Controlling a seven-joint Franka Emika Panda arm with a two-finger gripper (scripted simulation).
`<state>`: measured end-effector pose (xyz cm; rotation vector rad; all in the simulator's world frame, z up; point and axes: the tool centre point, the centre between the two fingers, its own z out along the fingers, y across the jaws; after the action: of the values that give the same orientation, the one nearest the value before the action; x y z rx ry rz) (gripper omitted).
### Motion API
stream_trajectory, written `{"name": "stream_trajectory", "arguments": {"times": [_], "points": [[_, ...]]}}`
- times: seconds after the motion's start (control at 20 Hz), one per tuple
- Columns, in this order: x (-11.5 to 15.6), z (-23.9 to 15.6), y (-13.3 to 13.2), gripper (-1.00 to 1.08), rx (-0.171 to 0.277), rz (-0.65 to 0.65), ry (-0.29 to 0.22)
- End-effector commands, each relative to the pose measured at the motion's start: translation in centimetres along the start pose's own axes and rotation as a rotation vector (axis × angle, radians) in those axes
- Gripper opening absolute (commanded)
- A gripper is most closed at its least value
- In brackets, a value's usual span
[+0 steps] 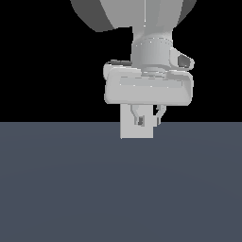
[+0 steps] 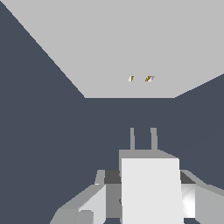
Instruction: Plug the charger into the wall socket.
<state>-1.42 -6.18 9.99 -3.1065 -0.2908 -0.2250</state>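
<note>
In the wrist view the charger, a light-grey block with two short prongs, sits between my fingers. My gripper is shut on it. The prongs point toward the wall socket, a flat white plate with two yellowish dots, with a gap of dark surface between them. In the exterior view my gripper hangs in front of the upright socket plate. There the charger cannot be told apart from the white plate behind it.
A dark blue-grey flat surface fills the lower half of the exterior view, with black background above. The arm's wrist and hand body cover the top of the socket plate.
</note>
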Motion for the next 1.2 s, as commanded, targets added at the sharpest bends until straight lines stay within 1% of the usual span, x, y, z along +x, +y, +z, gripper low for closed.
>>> {"name": "stream_trajectory", "arguments": {"times": [0.0,0.3,0.8,1.15], "points": [[0.0,0.0,0.0,-1.0,0.0,0.0,0.0],[0.6,0.1,0.0,-1.0,0.0,0.0,0.0],[3.9,0.6,0.0,-1.0,0.0,0.0,0.0],[5.0,0.7,0.0,-1.0,0.0,0.0,0.0]]}}
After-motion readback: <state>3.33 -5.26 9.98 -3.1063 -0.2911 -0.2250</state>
